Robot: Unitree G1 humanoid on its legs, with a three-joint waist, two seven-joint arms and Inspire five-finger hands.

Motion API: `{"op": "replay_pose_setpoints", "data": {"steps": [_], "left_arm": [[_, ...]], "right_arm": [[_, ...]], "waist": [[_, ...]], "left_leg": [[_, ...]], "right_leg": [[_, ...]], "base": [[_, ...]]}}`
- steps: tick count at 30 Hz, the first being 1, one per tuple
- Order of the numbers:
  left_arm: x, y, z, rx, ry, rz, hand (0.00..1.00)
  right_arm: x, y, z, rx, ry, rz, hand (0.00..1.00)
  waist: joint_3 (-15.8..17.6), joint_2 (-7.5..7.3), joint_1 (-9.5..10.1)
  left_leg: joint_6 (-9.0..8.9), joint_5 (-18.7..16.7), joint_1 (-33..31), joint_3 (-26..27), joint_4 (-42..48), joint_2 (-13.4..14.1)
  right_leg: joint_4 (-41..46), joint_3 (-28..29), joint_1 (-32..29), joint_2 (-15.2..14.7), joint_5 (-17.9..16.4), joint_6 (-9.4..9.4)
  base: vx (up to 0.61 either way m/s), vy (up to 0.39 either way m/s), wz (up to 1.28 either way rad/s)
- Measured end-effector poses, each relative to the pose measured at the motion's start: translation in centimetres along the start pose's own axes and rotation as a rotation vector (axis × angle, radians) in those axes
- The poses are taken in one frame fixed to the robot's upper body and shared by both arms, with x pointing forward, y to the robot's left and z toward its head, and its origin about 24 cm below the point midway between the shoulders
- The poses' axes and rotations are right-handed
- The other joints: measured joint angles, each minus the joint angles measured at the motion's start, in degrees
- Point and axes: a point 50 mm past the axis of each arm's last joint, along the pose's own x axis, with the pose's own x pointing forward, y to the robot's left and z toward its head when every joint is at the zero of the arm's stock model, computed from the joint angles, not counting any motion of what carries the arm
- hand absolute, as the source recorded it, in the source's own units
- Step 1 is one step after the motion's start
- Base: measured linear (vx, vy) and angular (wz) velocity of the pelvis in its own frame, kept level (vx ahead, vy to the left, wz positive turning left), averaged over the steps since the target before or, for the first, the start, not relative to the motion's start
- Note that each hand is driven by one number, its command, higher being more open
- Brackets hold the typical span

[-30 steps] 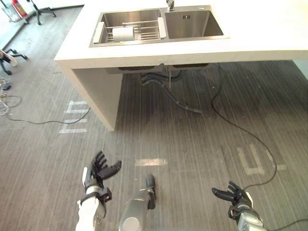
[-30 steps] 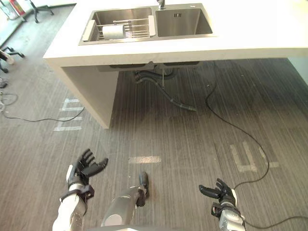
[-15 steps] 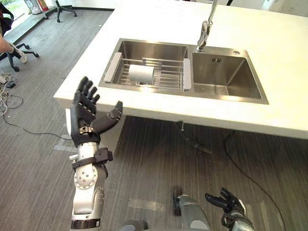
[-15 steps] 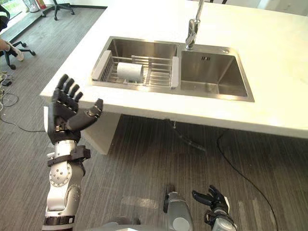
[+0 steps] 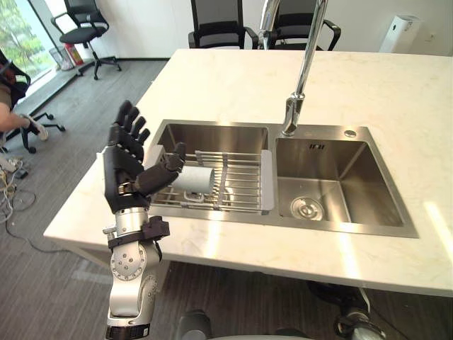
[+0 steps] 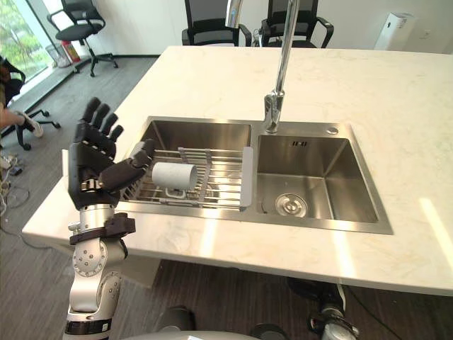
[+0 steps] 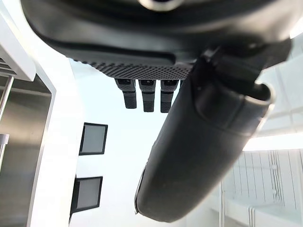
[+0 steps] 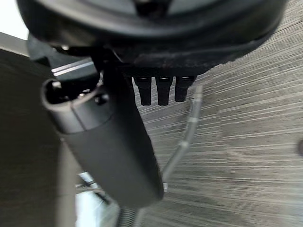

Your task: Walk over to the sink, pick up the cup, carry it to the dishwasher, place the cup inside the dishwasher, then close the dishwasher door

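The cup (image 5: pixel 192 180) is a white cylinder lying on its side on a wire rack (image 5: pixel 237 188) in the left basin of the steel sink (image 5: pixel 283 228). My left hand (image 5: pixel 126 159) is raised upright at the counter's front left, palm toward the sink and fingers spread open. It is short of the cup and holds nothing; its thumb (image 7: pixel 203 142) shows in the left wrist view. My right hand (image 8: pixel 110 146) hangs low under the counter edge with its fingers straight over the striped floor, and it is empty too.
A tall faucet (image 5: pixel 297 85) rises between the basins; the right basin with its drain (image 5: pixel 306 207) is bare. The white marble counter (image 5: pixel 354 85) spreads behind and to the right. Office chairs (image 5: pixel 216 25) stand beyond it. A person's leg (image 5: pixel 13 119) shows at the far left.
The camera has come up to the sink, which now looks larger and closer. My left hand rose from near the floor to counter height and stays open. The right hand stays low.
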Motion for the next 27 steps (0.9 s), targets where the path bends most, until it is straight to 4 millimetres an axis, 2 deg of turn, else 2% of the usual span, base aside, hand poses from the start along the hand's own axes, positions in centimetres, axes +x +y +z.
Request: {"op": "replay_pose_setpoints", "data": {"steps": [1, 2, 3, 7, 12, 13, 21, 27], "left_arm": [[-0.1, 0.0, -0.2, 0.022, 0.012, -0.019, 0.9], [-0.1, 0.2, -0.4, 0.065, 0.029, -0.048, 0.9], [-0.2, 0.4, -0.7, 0.104, 0.052, -0.075, 0.9], [-0.1, 1.1, -1.0, 0.286, 0.08, -0.202, 0.9], [0.1, 1.4, -0.7, 0.447, 0.069, -0.318, 0.9], [0.4, 3.3, -2.5, 0.663, 0.147, -0.357, 0.9], [0.3, 3.1, -2.7, 0.641, 0.155, -0.345, 0.9], [-0.5, 2.4, -4.2, 0.581, 0.205, -0.263, 0.9]], "right_arm": [[-0.1, 0.2, -0.6, 0.006, 0.019, 0.003, 0.9], [-0.3, 0.6, -1.3, 0.018, 0.044, 0.014, 0.9], [-0.4, 0.8, -1.8, 0.024, 0.065, 0.017, 0.9], [-0.5, 0.6, -2.1, 0.028, 0.079, 0.017, 0.9], [-0.4, 0.3, -1.9, 0.029, 0.073, 0.025, 0.9], [0.1, -0.4, -1.4, 0.018, 0.073, 0.016, 0.9], [0.0, -0.5, -1.5, 0.018, 0.077, 0.012, 0.9], [0.0, -0.6, -1.7, 0.019, 0.091, -0.003, 0.9]], "waist": [[-0.14, -0.87, -0.13], [-0.06, -2.47, -0.18], [-0.27, -3.16, -0.19], [-0.68, -3.79, -0.72], [-1.19, -4.19, -0.89], [-2.2, -3.45, -1.39], [-2.08, -3.63, -1.39], [-2.03, -3.65, -1.43]], "left_leg": [[0.21, 0.16, 0.44, 0.37, -1.2, -0.67], [0.63, 0.53, 0.78, 0.89, -2.63, -1.97], [0.93, 0.75, 0.8, 1.53, -3.45, -2.56], [1.6, 1.42, 2.2, 4.0, -6.44, -3.66], [1.78, 3.34, 3.48, 5.63, -10.4, -4.08], [3.32, 13.57, 8.83, 5.56, -26.14, -6.74], [3.33, 13.56, 9.54, 5.51, -26.14, -6.73], [3.27, 13.46, 11.95, 5.05, -26.15, -6.58]], "right_leg": [[0.11, 0.41, -0.29, -0.67, -0.3, 0.3], [-0.14, 1.31, -0.48, -1.82, -0.81, 0.77], [-0.43, 1.99, -0.93, -2.47, -0.81, 0.92], [-2.19, 4.23, -1.21, -3.75, -0.09, 1.97], [-2.52, 5.75, -2.48, -4.1, 0.6, 2.15], [-8.05, 5.06, -2.25, -5.71, 4.35, 3.9], [-8.33, 4.93, -1.33, -5.71, 4.45, 3.89], [-9.46, 4.16, 1.87, -5.65, 4.75, 3.74]], "base": [[0.18, 0.175, 0.07], [0.14, 0.135, -0.02], [0.1, 0.098, -0.07], [0.05, 0.062, -0.21], [0.0, 0.003, -0.15], [0.0, -0.006, -0.05], [0.0, 0.0, 0.0], [-0.02, -0.013, 0.03]]}}
